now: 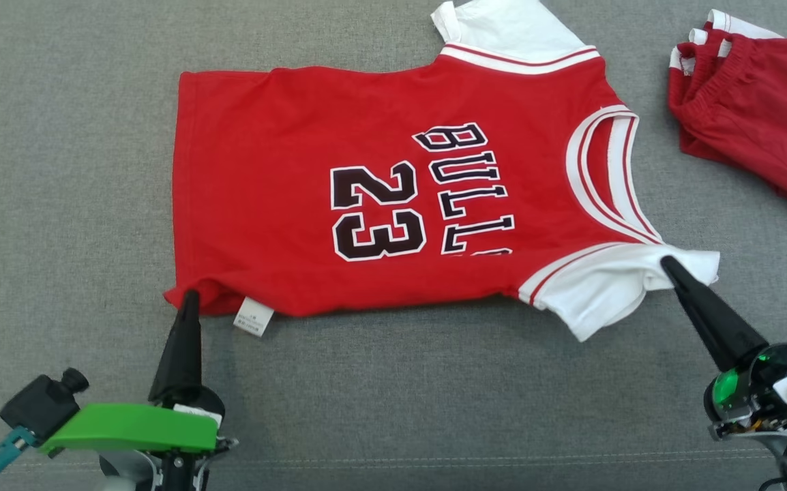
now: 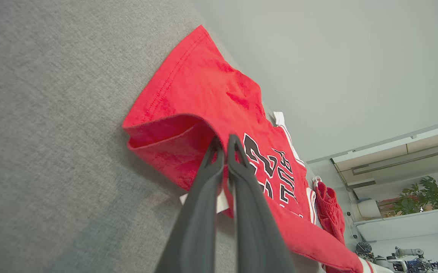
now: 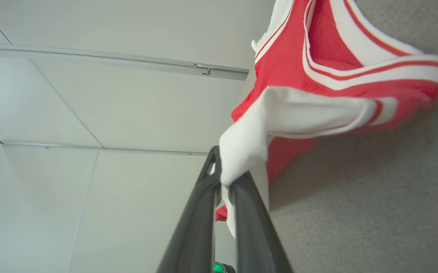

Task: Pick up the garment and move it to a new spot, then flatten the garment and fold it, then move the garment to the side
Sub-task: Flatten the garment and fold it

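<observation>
A small red jersey (image 1: 366, 191) with white sleeves, "BULLS" and "23" lies spread flat on the grey fabric surface (image 1: 59, 204), its collar toward the right. My left gripper (image 1: 191, 294) is shut on the jersey's near hem corner; in the left wrist view the red cloth (image 2: 188, 125) is pinched between the fingers (image 2: 224, 146) and slightly lifted. My right gripper (image 1: 666, 261) is shut on the near white sleeve (image 1: 612, 286); the right wrist view shows the white sleeve cloth (image 3: 264, 125) clamped between the fingers (image 3: 224, 178).
A pair of dark red shorts (image 1: 762, 109) lies bunched at the far right of the grey surface. A white care label (image 1: 254, 317) sticks out from the jersey's near edge. Bare grey fabric stretches to the left and along the front.
</observation>
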Available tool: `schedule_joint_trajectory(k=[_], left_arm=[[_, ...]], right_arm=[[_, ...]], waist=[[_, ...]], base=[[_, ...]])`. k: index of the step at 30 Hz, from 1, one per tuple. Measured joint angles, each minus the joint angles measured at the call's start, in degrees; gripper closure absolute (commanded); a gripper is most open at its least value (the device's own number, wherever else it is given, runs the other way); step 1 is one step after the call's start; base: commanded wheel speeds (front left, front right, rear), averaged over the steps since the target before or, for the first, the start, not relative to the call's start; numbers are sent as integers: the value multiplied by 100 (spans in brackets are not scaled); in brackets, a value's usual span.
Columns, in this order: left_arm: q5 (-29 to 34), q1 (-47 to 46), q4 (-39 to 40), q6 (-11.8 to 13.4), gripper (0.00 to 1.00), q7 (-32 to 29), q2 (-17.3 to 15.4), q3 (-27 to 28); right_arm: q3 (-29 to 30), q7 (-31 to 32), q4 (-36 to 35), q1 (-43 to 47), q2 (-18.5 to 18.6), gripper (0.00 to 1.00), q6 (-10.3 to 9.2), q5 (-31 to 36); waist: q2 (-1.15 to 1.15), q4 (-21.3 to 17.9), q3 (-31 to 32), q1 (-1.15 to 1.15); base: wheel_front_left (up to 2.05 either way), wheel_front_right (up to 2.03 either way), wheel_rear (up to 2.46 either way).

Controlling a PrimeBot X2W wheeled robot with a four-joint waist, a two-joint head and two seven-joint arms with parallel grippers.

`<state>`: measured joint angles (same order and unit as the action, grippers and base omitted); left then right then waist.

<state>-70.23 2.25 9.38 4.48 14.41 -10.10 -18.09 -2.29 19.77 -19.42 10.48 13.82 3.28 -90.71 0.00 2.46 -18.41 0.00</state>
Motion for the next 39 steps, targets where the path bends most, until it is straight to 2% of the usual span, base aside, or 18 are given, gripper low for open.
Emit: schedule_joint_trajectory(k=[5, 6, 11, 15, 23, 31, 36, 39], left_arm=[[45, -294, 116, 9, 100, -34, -165, 153], [45, -294, 116, 9, 100, -34, -165, 153], [47, -605, 233, 34, 100, -153, -204, 233], [57, -885, 256, 58, 100, -249, -215, 225], [102, -1500, 82, 59, 100, -450, -205, 58], [137, -1873, -236, 62, 100, -612, -153, -79], [137, -1896, -402, 60, 100, -593, -134, -60], [137, -1874, -421, 49, 100, -519, -134, 22]], right_arm=[[304, -16, 0, -335, 34, 100, -320, -113], [304, -16, 0, -335, 34, 100, -320, -113], [430, -132, 115, -730, 66, 100, -664, -85], [422, -166, 158, -1107, 87, 100, -847, 29], [363, -237, 454, -1723, 142, 100, -945, 220], [118, -240, 773, -1942, 101, 100, -993, 303], [-18, -145, 867, -1918, 68, 100, -987, 252], [-20, -47, 782, -1808, 56, 100, -881, 126]], waist=[[0, 47, -110, 0], [0, 47, -110, 0], [0, 116, -262, 0], [0, 165, -417, 0], [0, 267, -690, 0], [0, 284, -810, 0], [0, 269, -741, 0], [0, 262, -648, 0]], base=[[0, 0, 0], [0, 0, 0], [0, 0, 0], [0, 0, 0], [0, 0, 0], [0, 0, 0], [0, 0, 0], [0, 0, 0]])
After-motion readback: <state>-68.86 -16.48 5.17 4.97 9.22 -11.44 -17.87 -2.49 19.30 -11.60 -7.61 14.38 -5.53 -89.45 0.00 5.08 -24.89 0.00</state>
